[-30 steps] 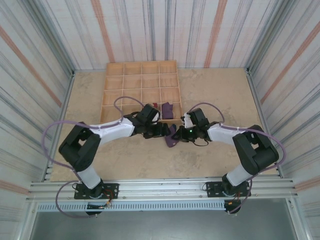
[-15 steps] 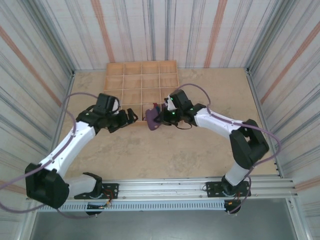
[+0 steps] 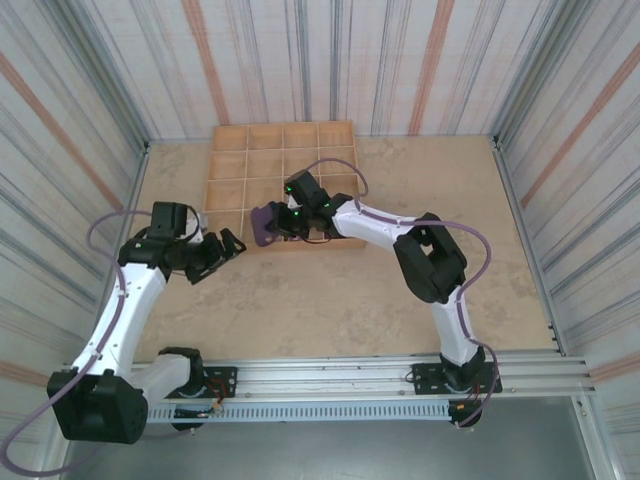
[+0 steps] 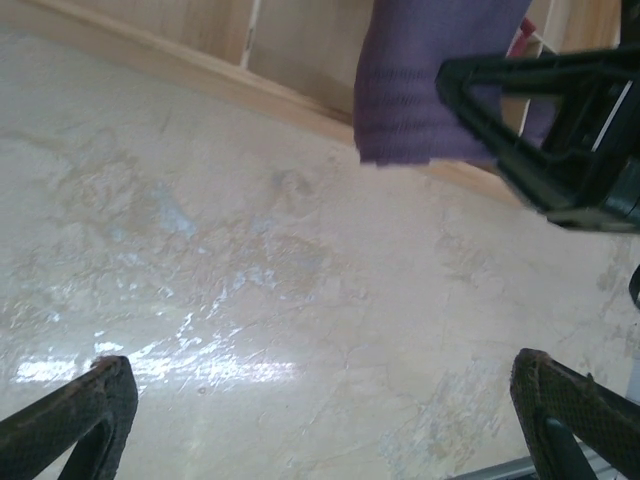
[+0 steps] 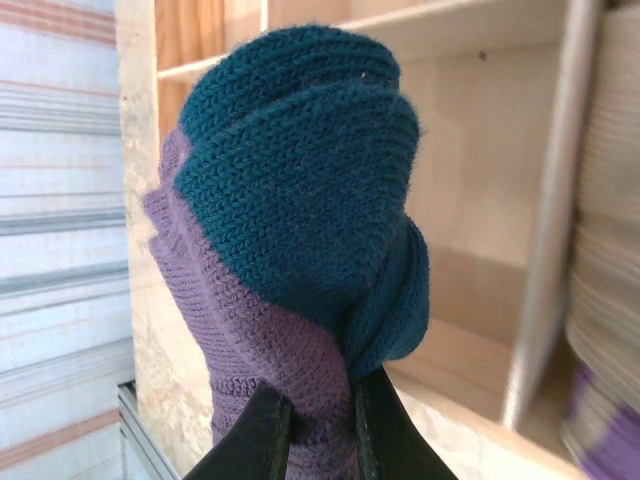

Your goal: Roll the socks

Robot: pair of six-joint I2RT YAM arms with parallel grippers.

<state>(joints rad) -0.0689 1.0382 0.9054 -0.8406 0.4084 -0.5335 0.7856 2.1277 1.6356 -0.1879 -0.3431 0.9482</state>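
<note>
So here's what we're looking at. The right claw point(image 5: 318, 410) is clamped on the purple sock point(image 5: 290, 200), the one with the teal toe. From the right wrist camera we can see the sock bunched into a fat roll, teal part on top and purple below, with the two fingers pinching its bottom end tight.

From overhead, the right arm is stretched way out to the left, and it's holding the sock at the near-left edge of the wooden divider tray point(image 3: 248, 163). The left wrist camera has the sock hanging right in front of the tray's near rim. We honestly can't tell if it's touching the wood or just dangling past it. It does look clear of the counter point(image 3: 330, 300).

The left claw point(image 4: 320, 380) has its fingers spread wide apart with nothing between them, just bare counter underneath. It sits on the left side of the counter, near the tray's front-left corner, pointing toward the sock but well short of it.

There's also something striped and blurry at the right edge of the right wrist view, with a bit of purple at the bottom. It's too smeared for us to say what it is.
</note>
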